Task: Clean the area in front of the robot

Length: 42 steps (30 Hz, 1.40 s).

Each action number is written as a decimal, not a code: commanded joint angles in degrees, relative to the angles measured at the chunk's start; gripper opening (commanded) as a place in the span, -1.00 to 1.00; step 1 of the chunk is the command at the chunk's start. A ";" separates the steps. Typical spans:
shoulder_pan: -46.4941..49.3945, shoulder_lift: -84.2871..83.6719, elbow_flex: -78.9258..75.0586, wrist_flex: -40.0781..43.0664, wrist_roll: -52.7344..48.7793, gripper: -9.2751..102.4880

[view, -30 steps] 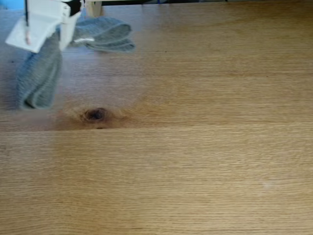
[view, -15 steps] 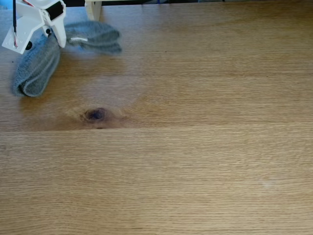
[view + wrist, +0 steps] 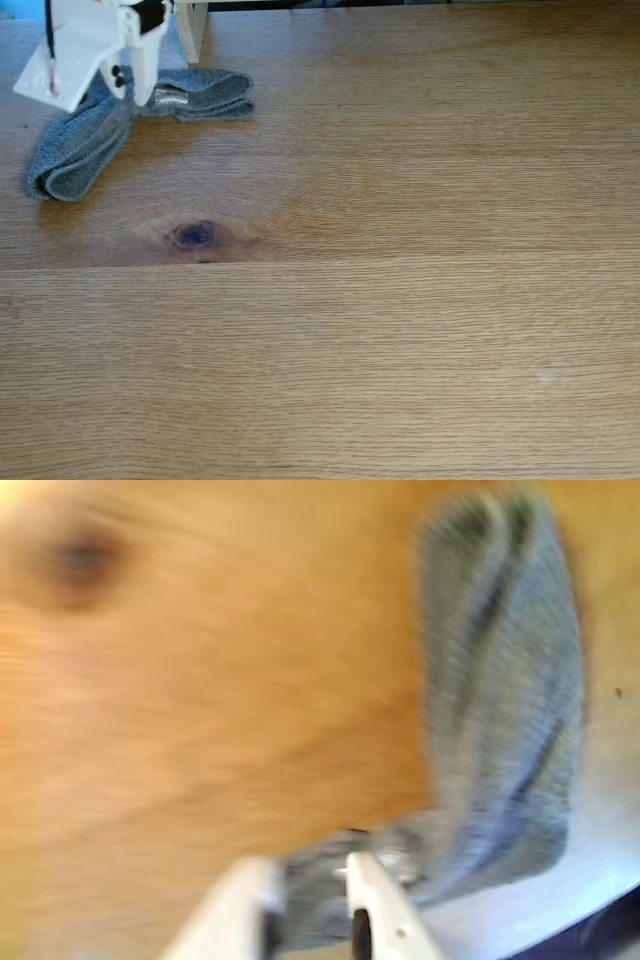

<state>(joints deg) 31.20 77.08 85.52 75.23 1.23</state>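
Wrist view has our tool (image 3: pixel 308 878) open above the cloth (image 3: pixel 500 700), which lies at the table's (image 3: pixel 400 300) far left in the fixed view, so we judge we have just put it down out of the area in front, and next we should leave it there and move the gripper away.
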 commanded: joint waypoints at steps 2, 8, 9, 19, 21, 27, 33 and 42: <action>-16.79 13.80 -1.32 0.35 9.84 -0.83; -29.27 20.30 -1.23 1.14 20.21 -0.84; -30.32 21.18 -0.97 0.53 21.09 -0.84; -32.43 39.81 27.33 -17.05 12.39 -0.84; -31.46 44.47 35.86 -21.09 10.20 -0.84; -27.42 58.01 60.38 -31.82 2.90 -0.84; -26.37 73.12 81.21 -37.79 -0.53 -0.84; -31.73 98.00 104.50 -31.29 -0.35 -0.84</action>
<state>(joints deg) 0.62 165.50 183.43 41.22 0.09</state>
